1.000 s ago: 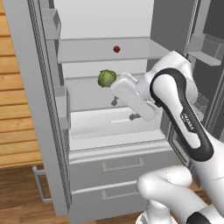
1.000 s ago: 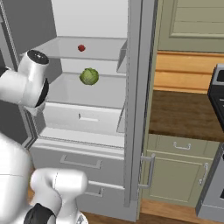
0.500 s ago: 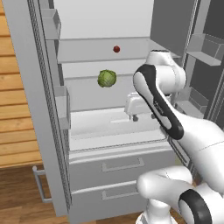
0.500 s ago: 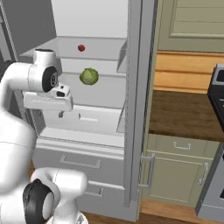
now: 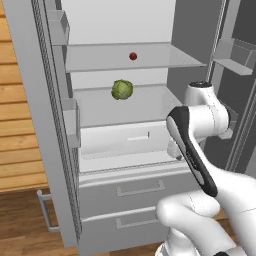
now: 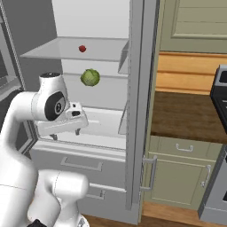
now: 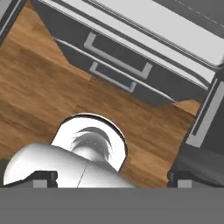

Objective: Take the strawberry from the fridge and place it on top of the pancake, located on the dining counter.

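claw [image 6: 65, 133] is hanging wide open and empty, pointing down in front of the open fridge [image 5: 125, 150], above the two drawers [image 5: 135, 200]. white arm [image 5: 195, 150] is blocking part of the lower shelf. cabbage [image 5: 122, 90] is sitting mid shelf; strawberry [image 5: 133, 56] is lying on the shelf above, halfway back, tiny.

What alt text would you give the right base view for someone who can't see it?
A white robot arm's open gripper points down in front of an open fridge, holding nothing. A tiny red strawberry sits on the upper shelf and a green cabbage on the shelf below. To the right are wooden counter and pale cabinets.
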